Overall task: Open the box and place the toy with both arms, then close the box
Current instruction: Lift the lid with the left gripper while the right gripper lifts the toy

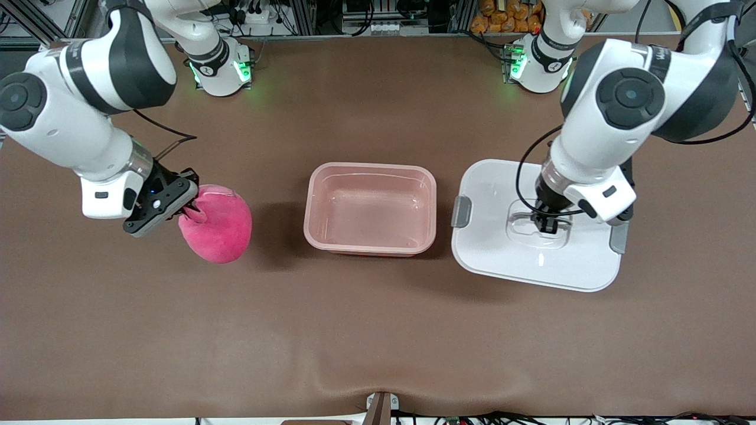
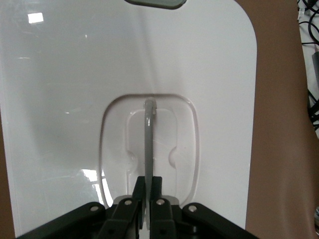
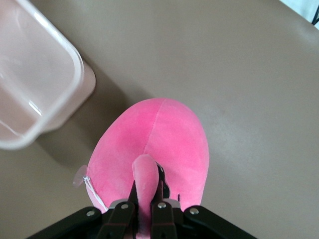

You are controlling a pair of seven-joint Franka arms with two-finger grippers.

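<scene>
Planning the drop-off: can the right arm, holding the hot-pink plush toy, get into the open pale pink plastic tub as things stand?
Probably yes. The pale pink plastic tub stands open and empty; its white lid hangs aside under the left gripper, shut on the clear handle. Only bare table separates the right gripper, shut on the hot-pink plush toy.

High front camera looks down across the whole desk (image 1: 378,330) toward both arm bases along the frame's top. Left wrist camera peers close, straight down past its fingers (image 2: 155,191) onto the white lid (image 2: 75,124). Right wrist camera hangs close over the pink toy (image 3: 164,144), the box (image 3: 30,89) in its upper left; the front view shares all three.
</scene>
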